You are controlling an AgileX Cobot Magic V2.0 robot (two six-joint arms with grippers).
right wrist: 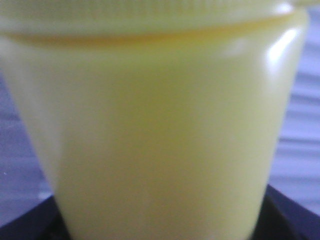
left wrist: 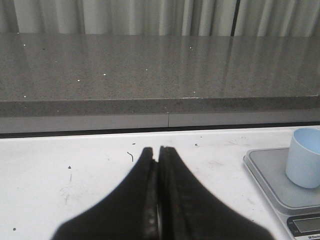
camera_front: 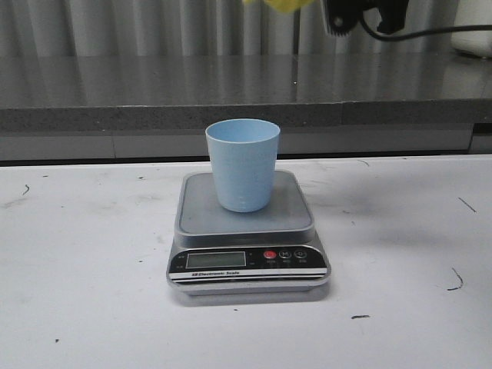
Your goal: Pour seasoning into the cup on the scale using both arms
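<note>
Resting on the table (camera_front: 77, 307), the scale (camera_front: 247, 261) carries the upright cup (camera_front: 243, 164). Left gripper (left wrist: 159, 152): fingers pressed together, empty, beside the scale. Right gripper (camera_front: 361, 14): pinching the bottle (right wrist: 160, 130) high above. Risk: pouring from such height may miss the cup.

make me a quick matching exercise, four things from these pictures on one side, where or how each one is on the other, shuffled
Things:
1. cup
2. scale
3. seasoning bottle
4. left gripper

Places or states:
A. shut, holding nothing, high over the table
B. flat on the white table
C. upright on the scale platform
D. held up high at the right gripper

Pairs: 1-C, 2-B, 3-D, 4-A
</note>
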